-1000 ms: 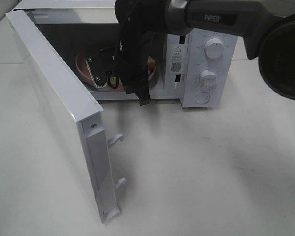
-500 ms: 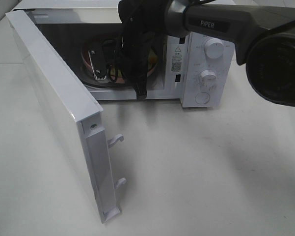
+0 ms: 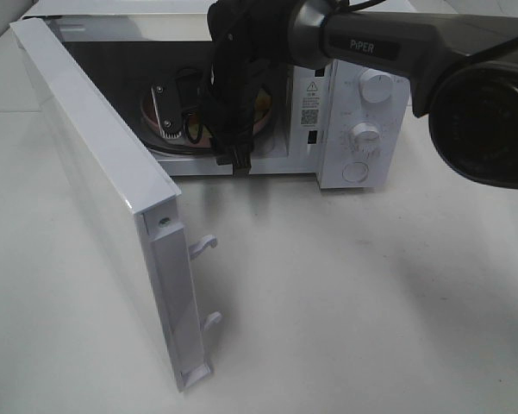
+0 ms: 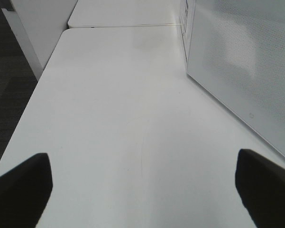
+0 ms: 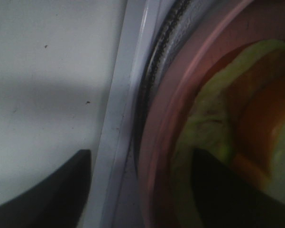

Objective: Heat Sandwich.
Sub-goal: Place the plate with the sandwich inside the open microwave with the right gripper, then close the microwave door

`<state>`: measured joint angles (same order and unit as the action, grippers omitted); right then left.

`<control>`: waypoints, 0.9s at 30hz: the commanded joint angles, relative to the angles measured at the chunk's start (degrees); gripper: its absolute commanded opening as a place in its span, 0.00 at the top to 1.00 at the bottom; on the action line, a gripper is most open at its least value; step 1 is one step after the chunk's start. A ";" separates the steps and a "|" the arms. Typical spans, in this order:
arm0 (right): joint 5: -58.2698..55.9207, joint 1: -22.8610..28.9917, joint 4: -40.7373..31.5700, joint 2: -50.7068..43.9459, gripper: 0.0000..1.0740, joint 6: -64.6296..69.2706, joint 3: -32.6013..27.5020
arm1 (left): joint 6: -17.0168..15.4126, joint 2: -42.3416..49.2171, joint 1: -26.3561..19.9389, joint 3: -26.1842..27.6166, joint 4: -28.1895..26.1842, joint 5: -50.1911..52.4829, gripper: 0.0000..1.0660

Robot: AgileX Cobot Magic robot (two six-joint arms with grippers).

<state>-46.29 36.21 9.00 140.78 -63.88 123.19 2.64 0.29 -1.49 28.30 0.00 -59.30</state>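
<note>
The sandwich (image 5: 213, 118) lies inside the cavity of the white microwave oven (image 3: 362, 129), on a round pink plate (image 5: 156, 142); only one edge of it shows, so I cannot tell its long axis or which way it points. What shows is crinkled yellow-green lettuce against the plate's rim, with orange-to-reddish-brown filling beside it farther in; in the dim cavity the colours look dull and the picture is soft; the bread cannot be made out. From the high camera the black arm hides nearly all of it.

The right tool (image 5: 142, 190) is inside the cavity at the plate's front edge; its two dark fingertips stand apart, one over the lettuce, the other outside the plate on the side of the microwave's pale front sill, with the rim between them and neither pad seen pressing on it.

The microwave's white door (image 3: 95, 190) is swung wide, out over the white table (image 3: 371, 302). The left tool (image 4: 142, 190) hangs over bare table just outside that door, its fingertips spread wide with nothing between them.
</note>
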 commanded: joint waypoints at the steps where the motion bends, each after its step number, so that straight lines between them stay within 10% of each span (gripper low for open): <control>1: 0.40 -0.17 -0.57 -2.12 0.22 2.23 -2.46 | -0.34 1.49 -0.06 -0.11 -0.46 0.40 0.03; 27: 18.28 -0.17 -0.23 -21.26 0.22 1.72 -32.54 | -0.34 1.49 -0.06 -0.11 -0.46 0.40 0.03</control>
<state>-28.71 36.21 8.65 120.26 -62.57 91.04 2.64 0.29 -1.49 28.30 0.00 -59.30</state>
